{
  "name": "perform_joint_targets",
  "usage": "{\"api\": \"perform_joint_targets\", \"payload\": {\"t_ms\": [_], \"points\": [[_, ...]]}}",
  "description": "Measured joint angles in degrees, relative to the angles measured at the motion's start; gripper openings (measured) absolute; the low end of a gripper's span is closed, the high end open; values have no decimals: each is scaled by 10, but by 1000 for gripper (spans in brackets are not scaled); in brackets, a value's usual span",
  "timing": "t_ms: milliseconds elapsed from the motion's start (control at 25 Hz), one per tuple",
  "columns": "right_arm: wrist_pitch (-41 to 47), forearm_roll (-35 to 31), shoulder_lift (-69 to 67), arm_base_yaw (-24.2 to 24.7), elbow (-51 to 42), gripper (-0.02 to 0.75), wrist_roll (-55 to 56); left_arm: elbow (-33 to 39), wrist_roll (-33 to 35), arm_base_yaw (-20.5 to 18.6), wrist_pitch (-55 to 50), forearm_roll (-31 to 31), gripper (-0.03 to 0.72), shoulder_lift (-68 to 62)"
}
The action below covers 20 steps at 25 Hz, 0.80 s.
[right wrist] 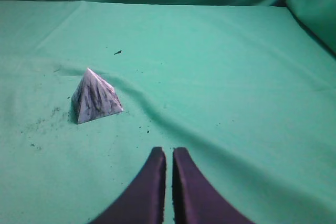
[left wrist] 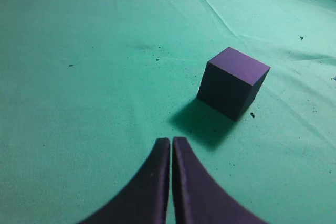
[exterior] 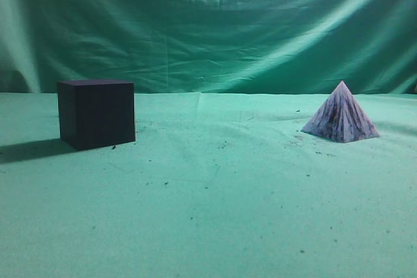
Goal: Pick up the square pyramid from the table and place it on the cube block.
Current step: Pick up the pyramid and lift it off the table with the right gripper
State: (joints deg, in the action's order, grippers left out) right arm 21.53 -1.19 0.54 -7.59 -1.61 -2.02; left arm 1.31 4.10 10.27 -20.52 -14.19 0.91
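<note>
The square pyramid [exterior: 341,114], whitish-lavender with dark streaks, stands on the green table [exterior: 215,193] at the right. It also shows in the right wrist view [right wrist: 94,97], ahead and to the left of my right gripper [right wrist: 168,152], which is shut and empty. The dark cube block [exterior: 96,112] stands at the left. In the left wrist view the cube block [left wrist: 233,82] lies ahead and to the right of my left gripper [left wrist: 171,141], which is shut and empty. Neither gripper shows in the exterior view.
A green cloth backdrop [exterior: 208,24] hangs behind the table. The cloth has wrinkles and dark specks, with a raised fold [right wrist: 157,103] just right of the pyramid.
</note>
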Motion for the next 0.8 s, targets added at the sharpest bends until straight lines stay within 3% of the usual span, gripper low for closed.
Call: {"api": "perform_joint_targets", "payload": {"t_ms": [240, 520, 640, 800], "points": [[-17, -1, 0, 0, 0, 0, 1, 0, 0, 0, 0, 0, 0, 0], [-270, -91, 0, 0, 2, 0, 17, 0, 0, 0, 0, 0, 0, 0], [-226, -98, -4, 0, 58, 0, 7, 0, 0, 0, 0, 0, 0, 0], [-50, -98, -99, 0, 202, 0, -11, 0, 0, 0, 0, 0, 0, 0]]}}
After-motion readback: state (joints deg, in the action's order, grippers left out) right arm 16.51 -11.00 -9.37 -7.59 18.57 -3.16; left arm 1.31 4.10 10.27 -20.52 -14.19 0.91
